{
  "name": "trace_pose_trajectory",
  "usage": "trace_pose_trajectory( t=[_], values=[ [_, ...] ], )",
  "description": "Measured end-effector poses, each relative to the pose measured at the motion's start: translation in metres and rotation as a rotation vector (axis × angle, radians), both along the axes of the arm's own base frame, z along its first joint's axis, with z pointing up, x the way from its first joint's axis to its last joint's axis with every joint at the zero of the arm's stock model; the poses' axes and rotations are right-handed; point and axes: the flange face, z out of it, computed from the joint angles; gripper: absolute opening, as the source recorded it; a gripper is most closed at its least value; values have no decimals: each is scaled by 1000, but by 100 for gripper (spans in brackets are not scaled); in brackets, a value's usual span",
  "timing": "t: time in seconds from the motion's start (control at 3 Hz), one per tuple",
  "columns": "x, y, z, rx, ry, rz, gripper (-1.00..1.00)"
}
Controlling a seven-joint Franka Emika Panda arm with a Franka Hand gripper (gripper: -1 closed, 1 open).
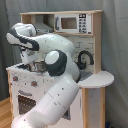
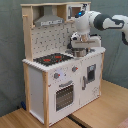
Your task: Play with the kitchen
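Second exterior view shows the gripper (image 2: 78,48) low over the kitchen (image 2: 60,85) sink; its finger state I cannot tell. Next likely needs a careful lift.

No legible text, labels or numbers anywhere.

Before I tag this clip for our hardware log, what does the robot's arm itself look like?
The arm is glossy white, built of thick rounded segments with dark grey to black rings and caps at the joints. In the second exterior view its wrist end is white with a small blue light above the gripper. No cables or readable markings show.
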Motion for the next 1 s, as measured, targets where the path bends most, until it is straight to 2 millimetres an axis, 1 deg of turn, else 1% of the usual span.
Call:
trace_pose_trajectory(
  t=[0.33,0.67,1.0],
  values=[
    [6,-20,-4,11,-6,-19,-100],
    [13,-47,-7,32,-16,-48,-100],
    [18,-70,-5,62,-31,-73,-100]
  ],
)
